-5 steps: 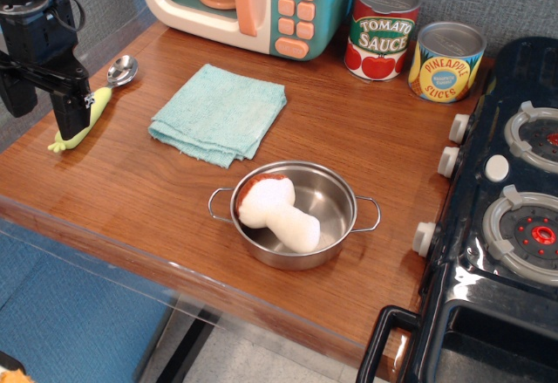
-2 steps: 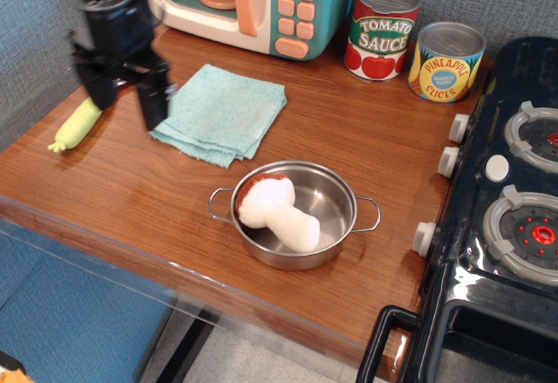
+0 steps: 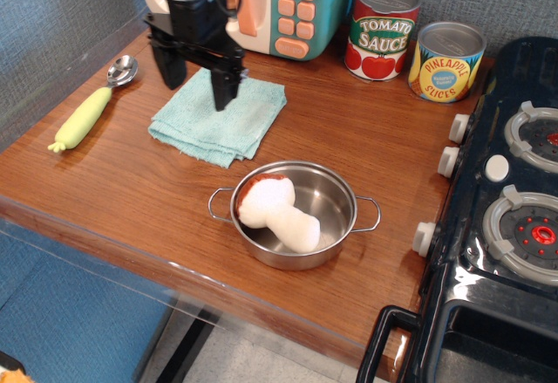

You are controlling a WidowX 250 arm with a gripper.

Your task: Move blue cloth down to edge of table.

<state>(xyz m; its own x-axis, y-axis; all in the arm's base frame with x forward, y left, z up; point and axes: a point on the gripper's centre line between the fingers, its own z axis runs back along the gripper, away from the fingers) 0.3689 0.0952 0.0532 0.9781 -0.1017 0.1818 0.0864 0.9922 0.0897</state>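
1. Tool [image 3: 198, 84]: black, fingers spread wide, empty, over the blue cloth; arm cut off at top.
2. Blue cloth [image 3: 228, 126]: folded, far-left table [image 3: 131, 191], upper part hidden by tool.
3. Toy microwave [image 3: 296, 8]: top cropped.

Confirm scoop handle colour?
Yellow-green handle, silver bowl; it shows in observation.image, the only view.

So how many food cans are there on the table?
2. The tomato sauce can stands at the back of the table, right of the toy microwave. The pineapple slices can stands just right of it. None seem hidden.
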